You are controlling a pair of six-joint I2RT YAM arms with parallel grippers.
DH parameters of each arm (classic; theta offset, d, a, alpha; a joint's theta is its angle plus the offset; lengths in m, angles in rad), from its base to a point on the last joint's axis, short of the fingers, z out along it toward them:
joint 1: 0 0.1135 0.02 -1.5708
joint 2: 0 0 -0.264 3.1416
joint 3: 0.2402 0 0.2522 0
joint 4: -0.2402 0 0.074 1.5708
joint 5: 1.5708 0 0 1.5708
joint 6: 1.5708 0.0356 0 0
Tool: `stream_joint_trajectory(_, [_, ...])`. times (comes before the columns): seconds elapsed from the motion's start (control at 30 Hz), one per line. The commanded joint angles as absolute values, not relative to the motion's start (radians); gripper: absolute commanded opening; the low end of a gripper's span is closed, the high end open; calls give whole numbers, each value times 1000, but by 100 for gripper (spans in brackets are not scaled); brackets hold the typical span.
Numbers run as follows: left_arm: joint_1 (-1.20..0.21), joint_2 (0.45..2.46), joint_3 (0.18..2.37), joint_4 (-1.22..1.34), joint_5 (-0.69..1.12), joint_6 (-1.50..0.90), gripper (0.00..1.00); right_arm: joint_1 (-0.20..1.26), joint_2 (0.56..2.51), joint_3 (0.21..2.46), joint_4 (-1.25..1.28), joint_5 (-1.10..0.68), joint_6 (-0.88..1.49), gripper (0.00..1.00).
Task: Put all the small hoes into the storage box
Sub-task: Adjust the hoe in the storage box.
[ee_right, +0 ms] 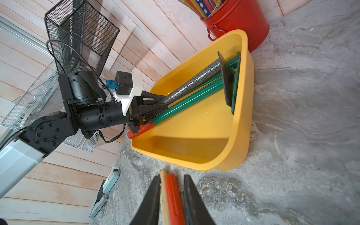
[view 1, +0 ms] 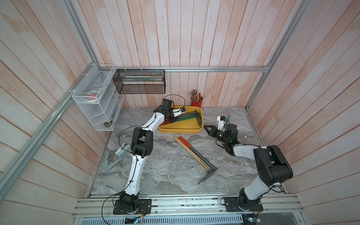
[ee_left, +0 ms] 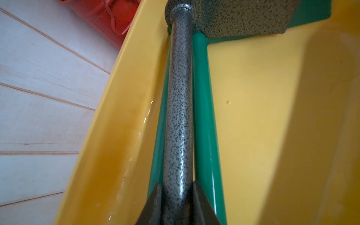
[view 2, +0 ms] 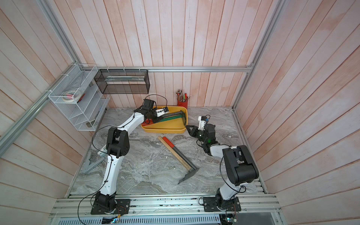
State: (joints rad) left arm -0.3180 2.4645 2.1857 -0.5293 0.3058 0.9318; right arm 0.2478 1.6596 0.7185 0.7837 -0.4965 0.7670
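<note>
Left gripper (ee_left: 177, 183) clamped on the speckled grey shaft of the small hoe (ee_right: 194, 82), inside the storage box (view 1: 180, 130). Hoe's long axis runs lengthwise along the box's back wall, over a green hoe (ee_right: 191, 100). Blade points to the box end by the red bucket (ee_right: 243, 19). Right gripper (view 1: 206, 127) just outside that end, fingers slightly parted, empty.

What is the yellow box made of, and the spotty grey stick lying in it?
The storage box looks like plastic: smooth, glossy, one even yellow, with rounded moulded corners. The hoe handle looks like a metal tube in speckled grey paint, with a bright glint along it, though that is only a guess.
</note>
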Motion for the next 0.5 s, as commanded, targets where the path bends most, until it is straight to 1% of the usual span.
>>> stream_joint_trajectory(0.0, [-313, 2406, 2177, -460, 277, 905, 2, 246, 1673, 717, 818, -506, 777, 23])
stream_joint_trajectory(0.03, [-314, 2402, 2176, -452, 278, 903, 0, 245, 1671, 716, 818, -505, 778, 23])
stream_joint_trajectory(0.17, [-315, 2382, 2174, -424, 277, 891, 0, 247, 1673, 715, 819, -504, 778, 23])
stream_joint_trajectory(0.47, [-332, 2324, 2177, -443, 240, 920, 0, 254, 1670, 708, 823, -505, 783, 24])
